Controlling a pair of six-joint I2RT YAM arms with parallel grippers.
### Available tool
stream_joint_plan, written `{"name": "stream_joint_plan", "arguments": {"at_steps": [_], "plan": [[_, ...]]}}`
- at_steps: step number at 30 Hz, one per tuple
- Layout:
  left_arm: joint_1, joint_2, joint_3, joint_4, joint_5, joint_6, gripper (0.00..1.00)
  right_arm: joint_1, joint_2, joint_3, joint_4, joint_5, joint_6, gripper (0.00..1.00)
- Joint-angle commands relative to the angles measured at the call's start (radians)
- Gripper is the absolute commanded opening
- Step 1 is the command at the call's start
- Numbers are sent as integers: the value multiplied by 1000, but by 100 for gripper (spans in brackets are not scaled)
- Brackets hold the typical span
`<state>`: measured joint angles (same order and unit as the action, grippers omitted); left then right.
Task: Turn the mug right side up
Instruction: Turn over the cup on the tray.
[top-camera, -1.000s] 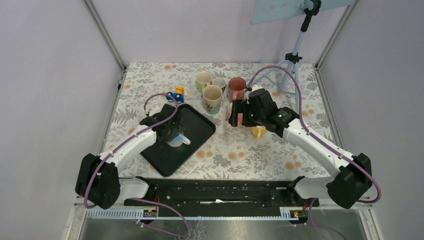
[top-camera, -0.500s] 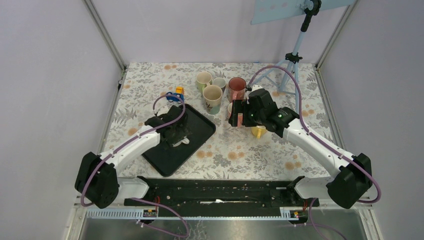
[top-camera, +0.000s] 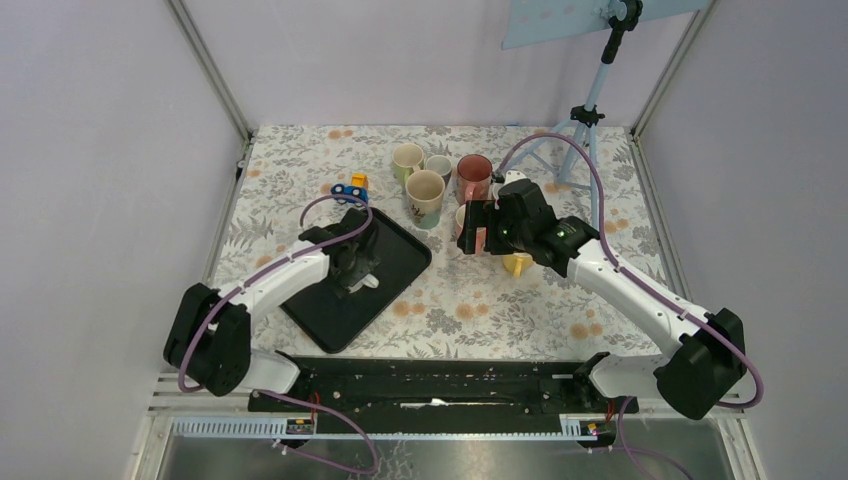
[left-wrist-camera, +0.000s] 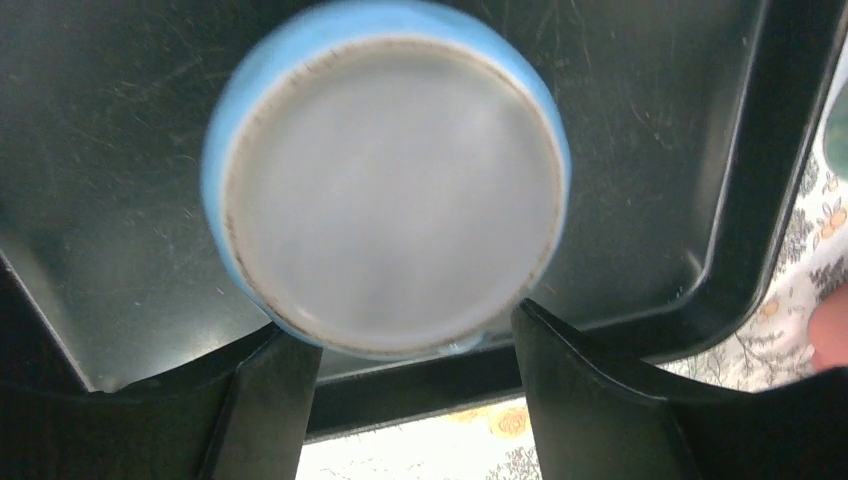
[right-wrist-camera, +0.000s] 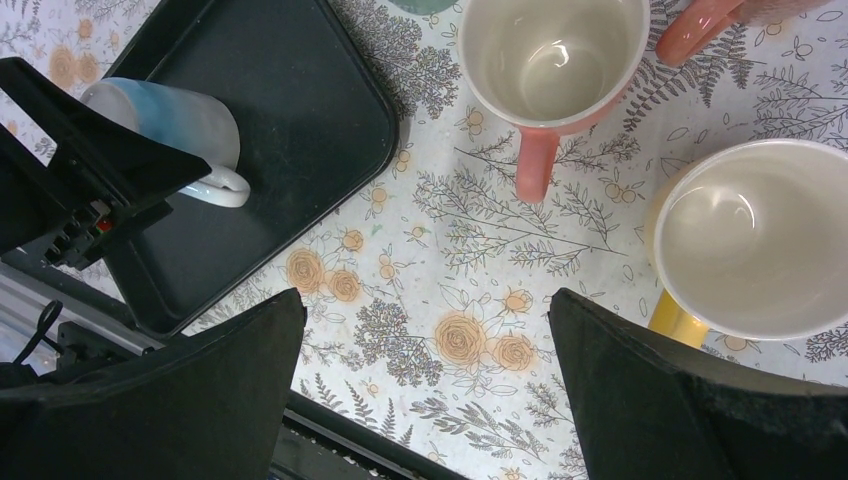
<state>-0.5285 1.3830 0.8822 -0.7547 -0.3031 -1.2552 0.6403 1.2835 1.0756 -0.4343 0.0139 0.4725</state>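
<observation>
Blue mug (left-wrist-camera: 390, 190) sits upside down on the black tray (left-wrist-camera: 650, 150), left of centre on the bench (right-wrist-camera: 480, 250). Your left end effector (left-wrist-camera: 407, 328) has its jaws well apart, one dark finger on either side of the mug's near edge. You cannot tell from these views whether the pads press on it. Your right end effector (right-wrist-camera: 425, 300) is spread wide and holds nothing, hovering above the flowered cloth near a pink mug (right-wrist-camera: 550, 60) and a yellow mug (right-wrist-camera: 750, 240), both upright. The left arm (top-camera: 280, 275) reaches forward and right, wrist tipped down over the tray. The right arm (top-camera: 620, 285) stretches far and left. The mug's round base is flat, pale and matte with a brownish rim. The tray is scuffed, with rounded corners.
</observation>
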Motion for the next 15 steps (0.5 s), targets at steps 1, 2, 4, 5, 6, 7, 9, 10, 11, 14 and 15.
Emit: {"name": "stream_joint_plan", "arguments": {"at_steps": [1,2,4,5,6,7,9,10,11,14,15], "plan": [[56,-43,-18,2,-18,12,67,4,-31,-2,19,2,6,100],[67,-56,-26,1,-16,28,64,4,-30,-2,19,2,6,100],[85,-80,-34,0,-10,69,60,4,-30,-3,20,5,5,100],[91,-88,-36,0,-4,88,57,3,-29,-3,20,5,5,100],[98,-92,-37,1,2,106,54,3,-27,-4,20,5,4,100],[102,-95,-39,-2,14,119,52,3,-25,-3,20,5,4,100],[106,-96,-42,-3,26,146,49,3,-25,-4,23,5,6,100],[108,-93,-43,-1,34,158,48,3,-24,-4,25,5,6,100],[109,-87,-42,-2,41,173,47,3,-25,-3,25,5,7,100],[116,-70,-38,1,72,212,47,2,-26,-5,25,5,7,100],[116,-62,-36,0,81,225,47,3,-27,-5,25,6,7,100]]}}
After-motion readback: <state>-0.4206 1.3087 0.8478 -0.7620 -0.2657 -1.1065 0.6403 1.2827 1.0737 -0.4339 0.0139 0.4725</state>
